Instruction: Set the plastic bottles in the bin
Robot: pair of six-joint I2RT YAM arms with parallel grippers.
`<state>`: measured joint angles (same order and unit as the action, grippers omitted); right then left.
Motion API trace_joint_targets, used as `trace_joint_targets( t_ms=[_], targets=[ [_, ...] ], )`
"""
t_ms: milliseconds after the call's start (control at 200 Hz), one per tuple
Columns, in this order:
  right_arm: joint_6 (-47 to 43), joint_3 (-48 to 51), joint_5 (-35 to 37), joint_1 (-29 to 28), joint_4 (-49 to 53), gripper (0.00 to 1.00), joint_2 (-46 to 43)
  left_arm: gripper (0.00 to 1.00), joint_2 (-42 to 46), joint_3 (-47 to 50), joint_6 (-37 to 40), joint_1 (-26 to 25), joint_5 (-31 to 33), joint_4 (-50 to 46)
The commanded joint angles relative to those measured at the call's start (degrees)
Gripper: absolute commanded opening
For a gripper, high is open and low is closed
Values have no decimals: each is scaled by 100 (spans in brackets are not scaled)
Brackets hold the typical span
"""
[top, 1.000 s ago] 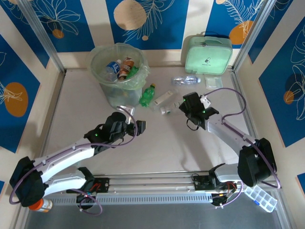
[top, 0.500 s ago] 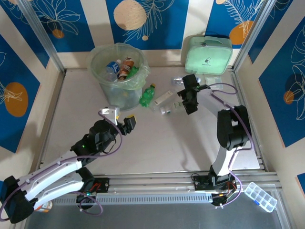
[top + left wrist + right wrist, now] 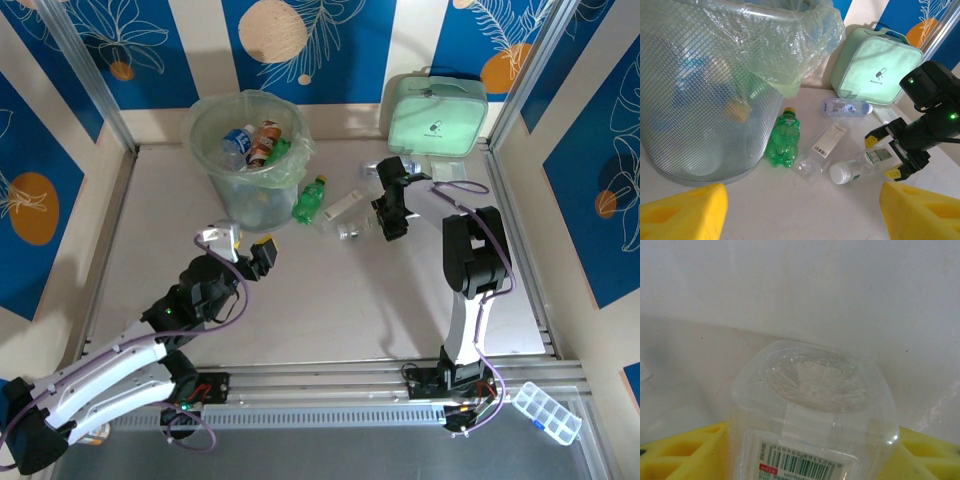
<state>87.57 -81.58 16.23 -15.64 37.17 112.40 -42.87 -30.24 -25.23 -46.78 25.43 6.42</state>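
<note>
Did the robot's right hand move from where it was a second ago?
Yes. The right gripper swung away from the table's near edge. Its wrist is closer to the mint-green case, and its jaws are either side of the clear bottle.

A robotics lab test cell: a pale tabletop point(image 3: 330, 300) framed by aluminium rails point(image 3: 83, 77), blue leaf-print backdrop panels point(image 3: 350, 60) from 9 to 3 o'clock, two robot arm bases point(image 3: 440, 380) bolted at 6 o'clock.

The bin point(image 3: 232, 195) sits near my tabletop's point(image 3: 330, 290) far left corner with several bottles point(image 3: 262, 142) in it, the case point(image 3: 436, 110) at the far edge toward the right. I see three more bottles point(image 3: 784, 142) lying just right of the bin, and a fourth bottle point(image 3: 846, 106) behind them, before the case.
</note>
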Motion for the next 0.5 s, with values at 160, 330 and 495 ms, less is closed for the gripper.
trace_joint_targets(
  t_ms=[160,330,495],
  targets=[
    [-1,583,54,86,97,55,-553,82,-164,36,-23,-15,21,118],
    [-363,1049,151,46,16,54,-1301,93,-621,43,19,-15,-807,661],
    [-1164,1468,224,-162,-192,54,-2167,99,-1492,-253,-56,55,-2049,979]
  ],
)
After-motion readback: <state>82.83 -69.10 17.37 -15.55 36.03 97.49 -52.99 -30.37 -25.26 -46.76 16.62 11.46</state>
